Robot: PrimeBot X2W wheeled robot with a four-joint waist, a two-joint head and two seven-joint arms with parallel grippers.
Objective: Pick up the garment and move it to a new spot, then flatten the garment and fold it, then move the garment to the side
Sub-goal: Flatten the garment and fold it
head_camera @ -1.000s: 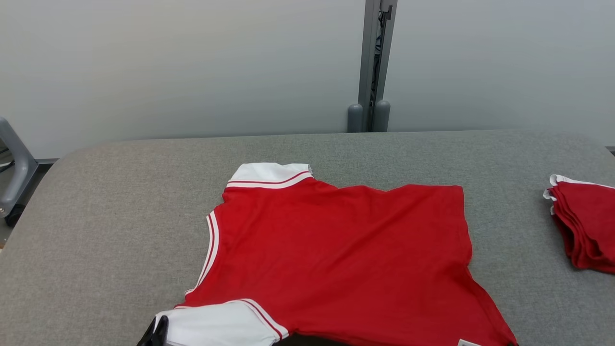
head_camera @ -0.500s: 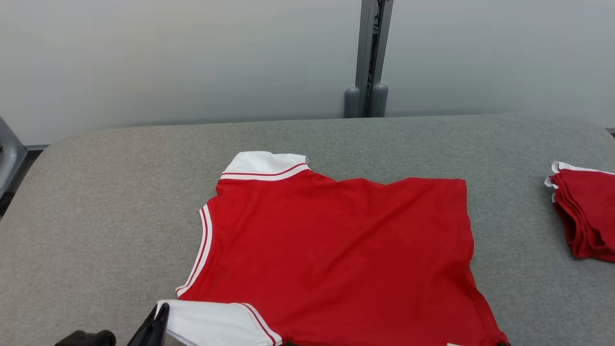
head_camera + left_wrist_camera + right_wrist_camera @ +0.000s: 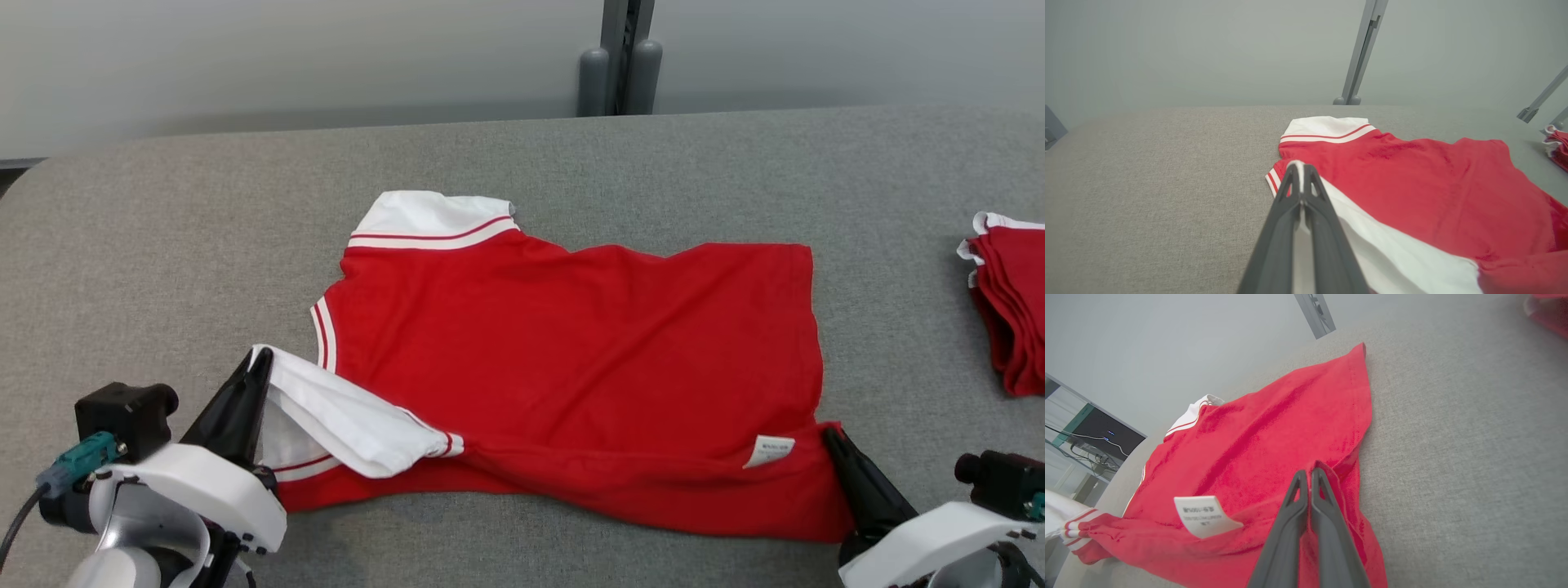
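The garment (image 3: pixel 571 343) is a red shirt with white, red-striped sleeves, spread on the grey table (image 3: pixel 163 245). Its near edge is lifted and folded back over itself, with a white label (image 3: pixel 771 449) showing. My left gripper (image 3: pixel 260 363) is shut on the near white sleeve (image 3: pixel 351 420), held a little above the cloth. In the left wrist view the gripper (image 3: pixel 1299 165) pinches that sleeve's white edge (image 3: pixel 1392 249). My right gripper (image 3: pixel 829 433) is shut on the red hem corner at the lower right. From the right wrist camera, the gripper (image 3: pixel 1309 473) clamps the hem of the garment (image 3: pixel 1274 441) beside the label (image 3: pixel 1202 516).
A stack of folded red garments (image 3: pixel 1008 302) lies at the table's right edge. A grey post (image 3: pixel 618 53) stands behind the table against a pale wall. Open grey table surface lies to the left and behind the shirt.
The head camera has tilted down, bringing both arms into view. Both grippers have carried the near edge of the garment up and forward over its body, turning up the label.
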